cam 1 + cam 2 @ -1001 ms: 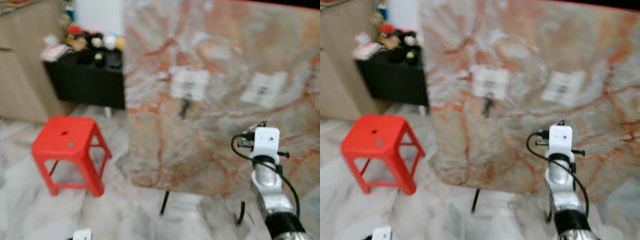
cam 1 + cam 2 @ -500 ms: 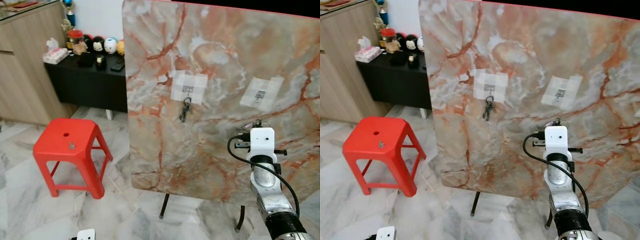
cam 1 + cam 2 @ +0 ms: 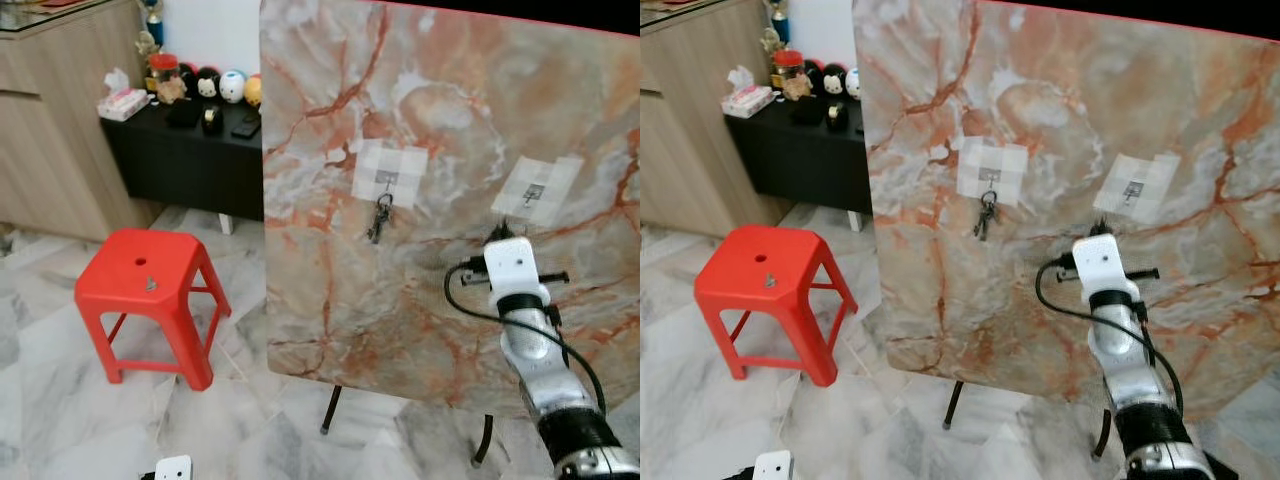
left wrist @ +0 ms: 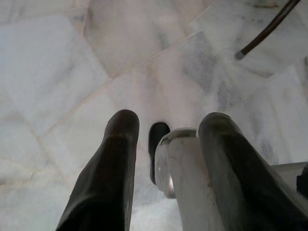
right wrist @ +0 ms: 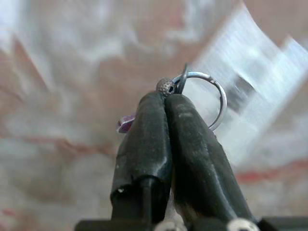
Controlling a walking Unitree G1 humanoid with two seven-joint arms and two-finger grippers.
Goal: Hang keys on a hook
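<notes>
Keys [image 5: 202, 94] | pinched in right gripper [image 5: 166, 96] | arm raised toward board [image 3: 450, 120]

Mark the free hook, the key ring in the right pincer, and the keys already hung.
free hook [image 3: 1133, 190], right eye view, its metal plate
key ring [image 5: 215, 98], right wrist view, wire loop
hung keys [image 3: 379, 219], left eye view, middle of bunch

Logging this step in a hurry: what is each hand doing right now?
Left hand: open, holding nothing, hanging over the floor.
Right hand: closed on a key ring, raised before the board.
</notes>
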